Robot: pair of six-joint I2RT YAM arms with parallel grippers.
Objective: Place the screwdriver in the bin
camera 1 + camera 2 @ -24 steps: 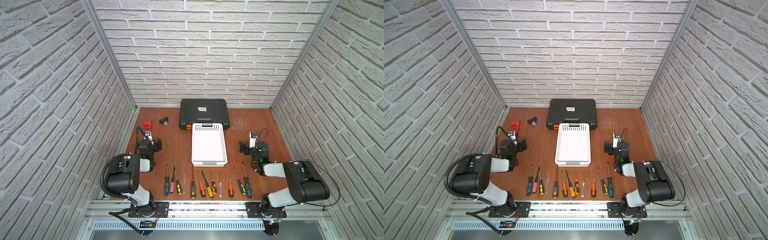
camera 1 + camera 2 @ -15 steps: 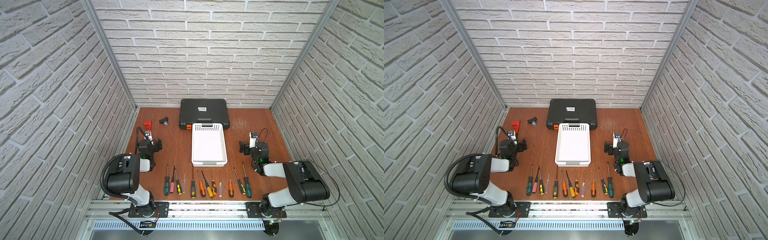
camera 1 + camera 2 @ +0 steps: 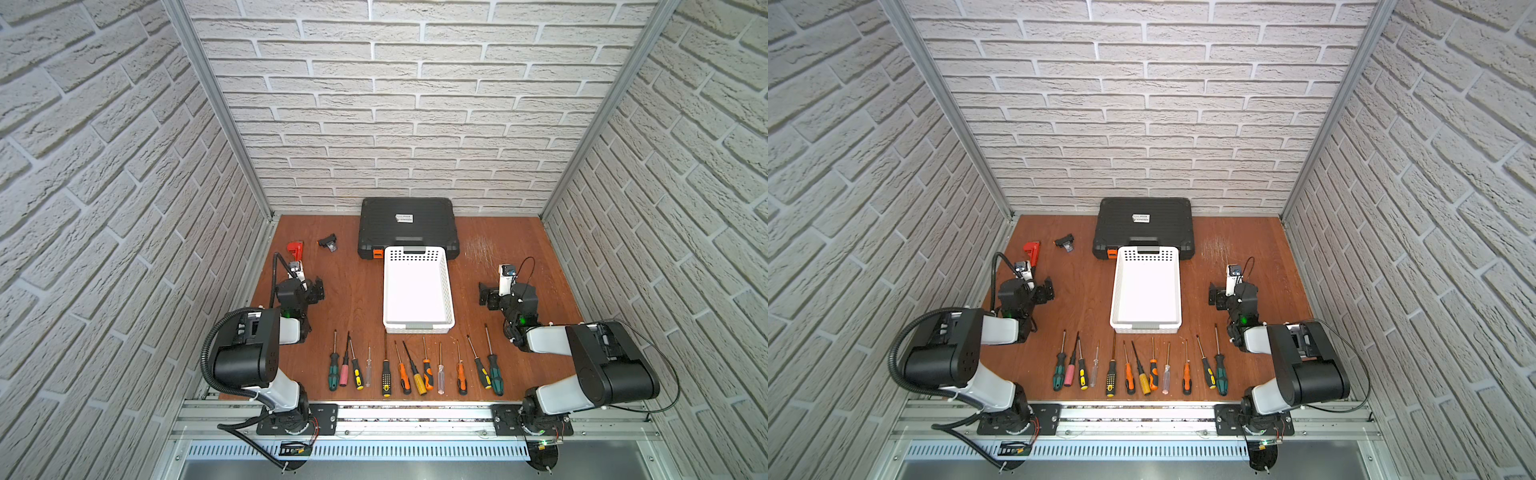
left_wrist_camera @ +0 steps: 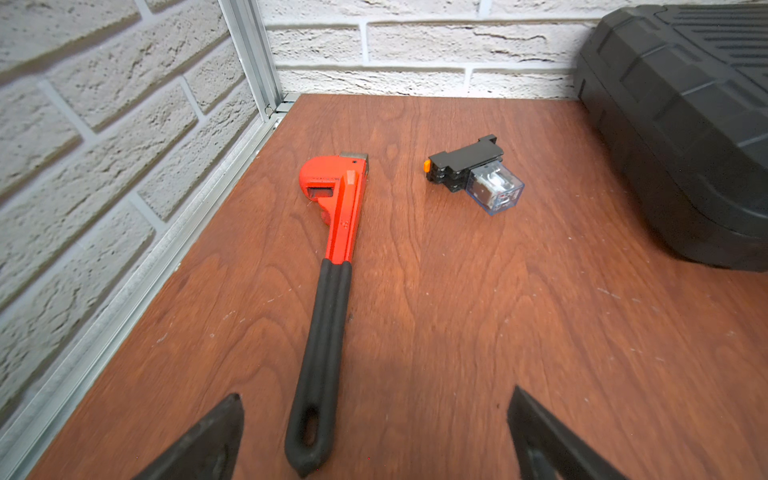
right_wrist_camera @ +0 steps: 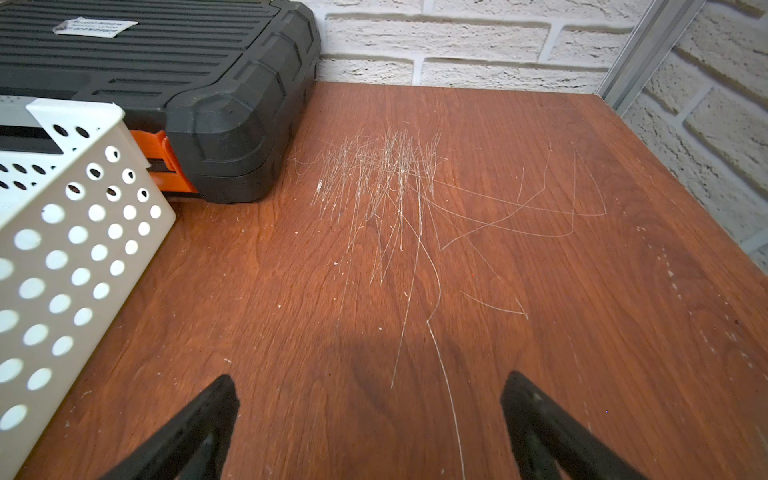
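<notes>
Left claw (image 4: 376, 395), right claw (image 5: 370, 378): spread wide, empty, parked apart (likely clearing the middle). Bin (image 3: 415, 291): between them, awaiting load. Screwdrivers (image 3: 386, 376): rowed on worktop (image 3: 353, 299) along front edge, handles toward bases, untouched.

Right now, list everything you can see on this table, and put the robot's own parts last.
screwdrivers: twelve, handles green, pink, yellow, orange, black or clear, in a row along the front edge
bin: one, white, mid-table behind the row, empty
tool case: one, black, against the back wall behind the bin
pipe wrench: one, red with black grip, back left
relay: one, black with clear cover, beside the wrench's head
table: one, brown wood, scratched at back right
left gripper: one, black, open, left of the bin
right gripper: one, black, open, right of the bin
</notes>
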